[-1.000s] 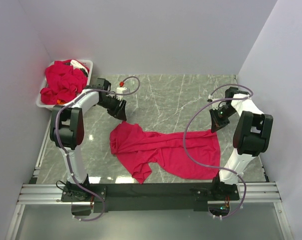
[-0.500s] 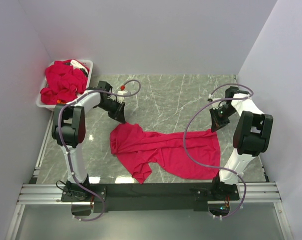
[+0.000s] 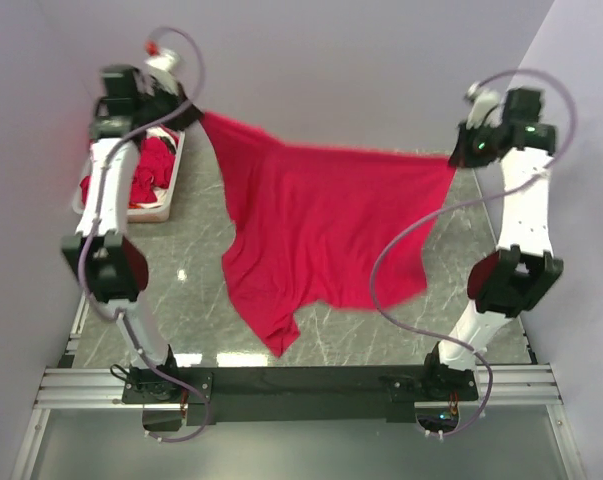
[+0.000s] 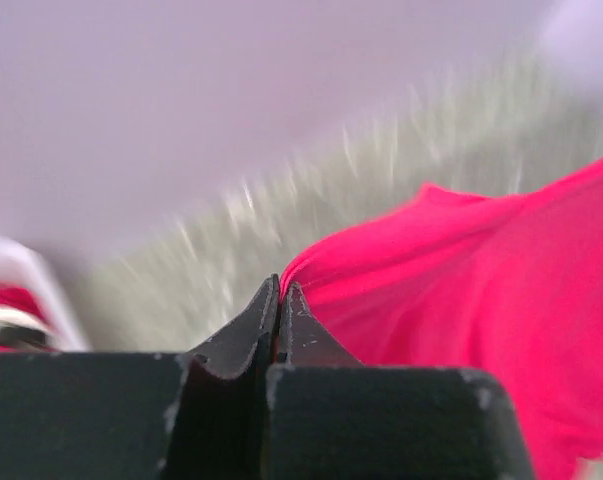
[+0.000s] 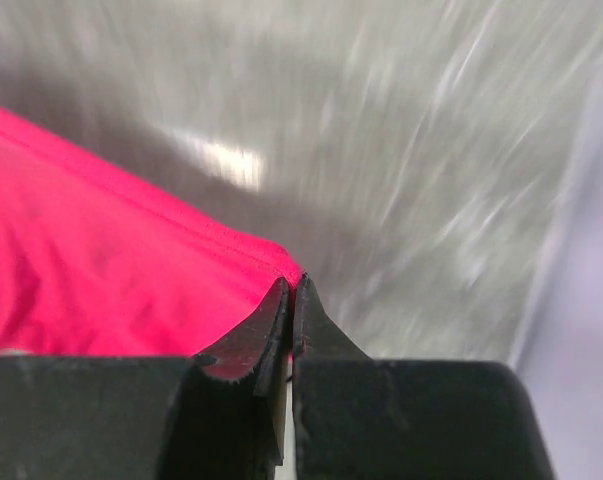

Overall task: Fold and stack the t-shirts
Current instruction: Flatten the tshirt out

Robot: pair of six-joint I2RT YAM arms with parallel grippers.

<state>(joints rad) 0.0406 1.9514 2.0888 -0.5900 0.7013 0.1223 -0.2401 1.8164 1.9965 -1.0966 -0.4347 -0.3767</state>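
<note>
A crimson-red t-shirt [image 3: 321,225] hangs spread out in the air above the table, stretched between both raised arms. My left gripper [image 3: 196,113] is shut on its upper left corner, seen in the left wrist view [image 4: 279,285] with red fabric [image 4: 461,270] running off to the right. My right gripper [image 3: 455,157] is shut on its upper right corner, seen in the right wrist view [image 5: 291,285] with fabric [image 5: 101,260] to the left. The shirt's lower end dangles near the table front. More red t-shirts [image 3: 151,165] lie in the bin.
A white plastic bin [image 3: 146,210] stands at the back left, partly hidden by the left arm. The grey marble table [image 3: 381,330] lies under the hanging shirt. Walls close in at the left, back and right.
Both arms have swung up high and apart from the table. The shirt, which lay crumpled on the table, now hangs stretched between the two grippers.
</note>
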